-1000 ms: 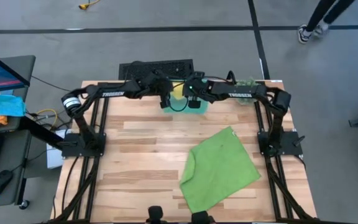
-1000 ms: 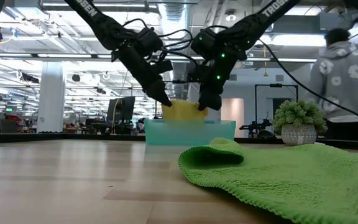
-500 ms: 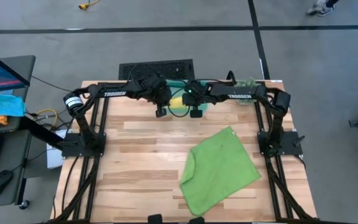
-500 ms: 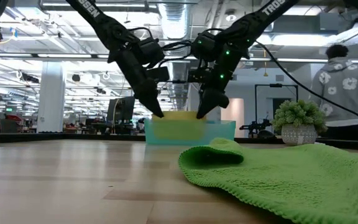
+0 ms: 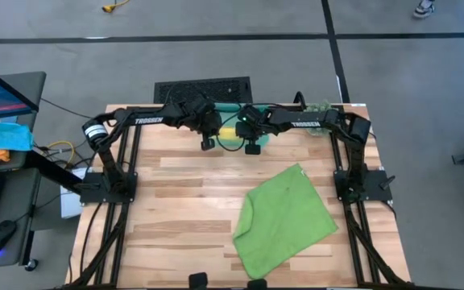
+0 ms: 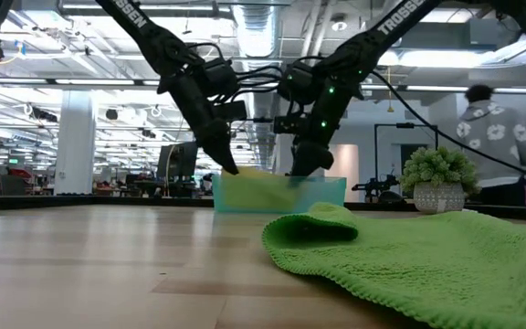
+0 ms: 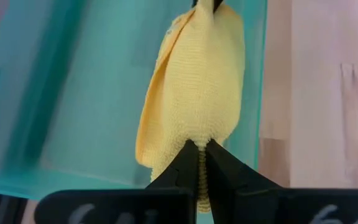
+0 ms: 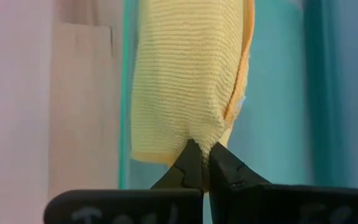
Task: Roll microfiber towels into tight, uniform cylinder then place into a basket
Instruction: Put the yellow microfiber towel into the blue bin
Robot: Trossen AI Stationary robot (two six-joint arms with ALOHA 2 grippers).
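A rolled yellow towel (image 7: 197, 87) hangs level between my two grippers, down inside the teal basket (image 6: 331, 194) at the table's far middle. My left gripper (image 7: 201, 146) is shut on the roll's left end and my right gripper (image 8: 201, 148) on its right end. Seen from above, the roll (image 5: 230, 130) shows between the two wrists. A larger lime green towel (image 5: 284, 217) lies spread on the table's near right, its left edge folded over onto itself (image 6: 313, 224). My left gripper pinches the roll's left end (image 7: 199, 134) between its two fingertips, slanting down from the table's left. The roll runs on from the fingers, level, within the basket's walls. Whether it rests on the basket's floor I cannot tell. My right gripper pinches the roll's right end (image 8: 199, 134) between its two fingertips, slanting down from the table's right. The cloth bunches into a small tuck at the fingers. The roll stretches away from them along the basket.
A black vented panel (image 5: 202, 87) lies just past the table's far edge. A small potted plant (image 5: 322, 106) stands at the far right corner. A blue cloth (image 5: 2, 137) sits on a desk to the left. A person (image 6: 496, 137) walks in the room behind.
Both grippers have gone down with the yellow roll and turned a little. The roll was held above the basket's rim a second ago and now sits inside the basket's walls. Both grippers have stayed shut on its ends.
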